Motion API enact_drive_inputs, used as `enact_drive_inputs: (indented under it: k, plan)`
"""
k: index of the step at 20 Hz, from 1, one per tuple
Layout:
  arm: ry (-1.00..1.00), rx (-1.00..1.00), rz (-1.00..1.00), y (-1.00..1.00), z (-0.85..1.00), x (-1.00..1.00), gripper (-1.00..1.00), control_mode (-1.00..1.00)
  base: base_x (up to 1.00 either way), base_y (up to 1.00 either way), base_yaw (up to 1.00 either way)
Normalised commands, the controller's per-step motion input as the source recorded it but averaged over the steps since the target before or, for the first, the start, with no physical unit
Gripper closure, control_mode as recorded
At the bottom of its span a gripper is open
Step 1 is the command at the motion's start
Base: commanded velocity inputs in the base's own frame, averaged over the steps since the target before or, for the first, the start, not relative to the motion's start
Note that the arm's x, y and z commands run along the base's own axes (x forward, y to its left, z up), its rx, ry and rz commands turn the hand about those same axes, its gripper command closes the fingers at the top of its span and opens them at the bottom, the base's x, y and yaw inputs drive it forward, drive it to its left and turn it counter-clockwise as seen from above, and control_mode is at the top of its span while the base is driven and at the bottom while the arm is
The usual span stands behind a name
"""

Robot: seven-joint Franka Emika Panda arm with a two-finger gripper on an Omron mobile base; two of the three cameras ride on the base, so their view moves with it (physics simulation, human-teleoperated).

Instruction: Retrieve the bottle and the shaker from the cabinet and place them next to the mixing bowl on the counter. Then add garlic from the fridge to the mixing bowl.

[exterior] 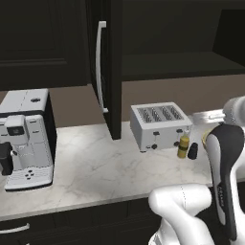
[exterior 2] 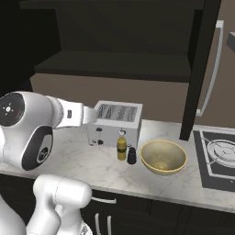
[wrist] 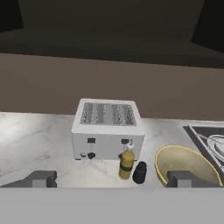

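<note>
The amber bottle (exterior 2: 121, 146) and the black shaker (exterior 2: 131, 156) stand side by side on the white marble counter (exterior 2: 78, 160), in front of the toaster and just left of the tan-rimmed mixing bowl (exterior 2: 163, 157). In the hand view my gripper (wrist: 113, 180) is open and empty, held back from and above the bottle (wrist: 126, 162), the shaker (wrist: 140, 172) and the bowl (wrist: 186, 164). Its fingertips (wrist: 41, 178) stand wide apart. The dark wall cabinet (exterior 2: 114, 64) is open, its door (exterior: 112, 72) swung out. The fridge and garlic are out of view.
A white toaster (exterior: 160, 125) sits behind the bottle (exterior: 183, 145) and shaker (exterior: 193, 151). A coffee machine (exterior: 26, 139) occupies the counter's left end. A stove burner (exterior 2: 220, 153) lies right of the bowl. The open door's edge hangs over the counter beside the toaster.
</note>
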Motion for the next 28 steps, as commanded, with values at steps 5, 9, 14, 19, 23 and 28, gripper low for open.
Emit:
enact_drive_inputs:
  k: [5,9,14,19,23,28]
  plan:
    - [0.14,0.05,-0.08,0.06,0.17,-0.31,-1.0,-1.0,0.0,0.0,0.0]
    - [0.11,0.06,-0.06,0.03,0.03,-0.47,-1.0,-1.0,0.0,0.0,0.0]
    - [0.19,0.01,-0.02,0.19,0.0,-0.43,-1.0,-1.0,0.0,0.0,0.0]
    - [0.14,0.02,0.01,0.21,-0.02,-0.23,-1.0,-1.0,0.0,0.0,0.0]
    - [0.05,0.0,0.03,0.09,-0.06,-0.1,-1.0,-1.0,0.0,0.0,0.0]
    - [0.0,0.0,0.01,0.01,-0.03,-0.1,-1.0,1.0,-0.08,0.0,0.0]
